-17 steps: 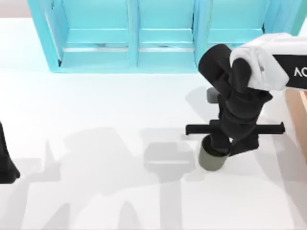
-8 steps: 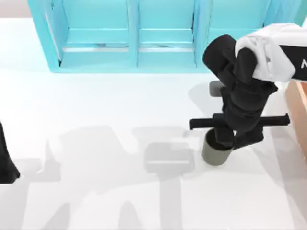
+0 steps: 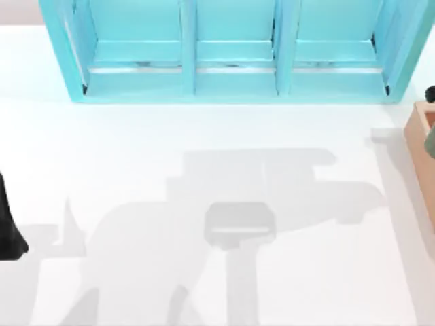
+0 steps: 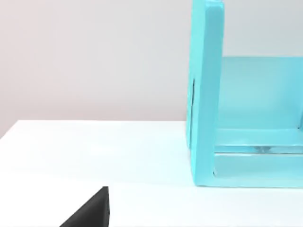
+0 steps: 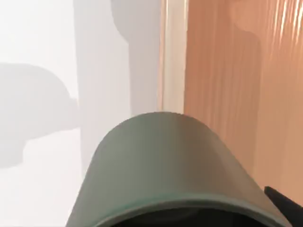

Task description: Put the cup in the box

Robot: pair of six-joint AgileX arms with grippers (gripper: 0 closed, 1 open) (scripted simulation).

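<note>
The olive-grey cup (image 5: 161, 165) hangs close in the right wrist view, held over the tan wall (image 5: 173, 56) of the box and partly over its orange-brown inside (image 5: 236, 71). A dark fingertip (image 5: 284, 204) of my right gripper shows beside the cup's rim. In the top view the box (image 3: 416, 132) sits at the table's right edge, with a sliver of the cup (image 3: 431, 141) over it. My left arm (image 3: 7, 224) is parked at the table's left edge.
A large cyan three-bay shelf unit (image 3: 231, 54) stands along the back of the table, and its end wall (image 4: 206, 94) shows in the left wrist view. Grey shadows lie across the white tabletop (image 3: 136, 149).
My right arm lifted the cup off the table and carried it right, to the box at the right edge. It has almost left the top view. The left arm stayed still.
</note>
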